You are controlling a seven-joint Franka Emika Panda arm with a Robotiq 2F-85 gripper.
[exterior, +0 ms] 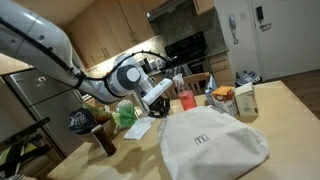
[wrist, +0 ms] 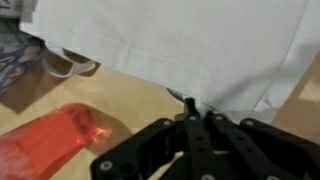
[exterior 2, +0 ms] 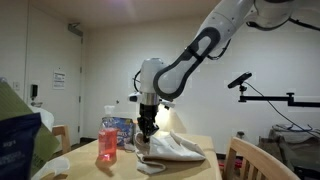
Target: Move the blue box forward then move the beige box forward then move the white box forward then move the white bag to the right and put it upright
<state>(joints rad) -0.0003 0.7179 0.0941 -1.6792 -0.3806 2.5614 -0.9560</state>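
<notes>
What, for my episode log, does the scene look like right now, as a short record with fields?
gripper: shut, fingertips pinching the white bag's edge
white bag: lying slumped on the table, not upright
red bottle: standing close beside the gripper
beige box: upright beyond the bag
table: light wood, bare at that end

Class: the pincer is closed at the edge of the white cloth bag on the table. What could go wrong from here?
1. The pincer grips only the hem of the large white cloth tote bag; so thin a fold may slip out on lifting.
2. The red translucent container stands close beside the pincer; a swinging bag might topple it.
3. The bag is limp and may slump instead of standing upright.
</notes>
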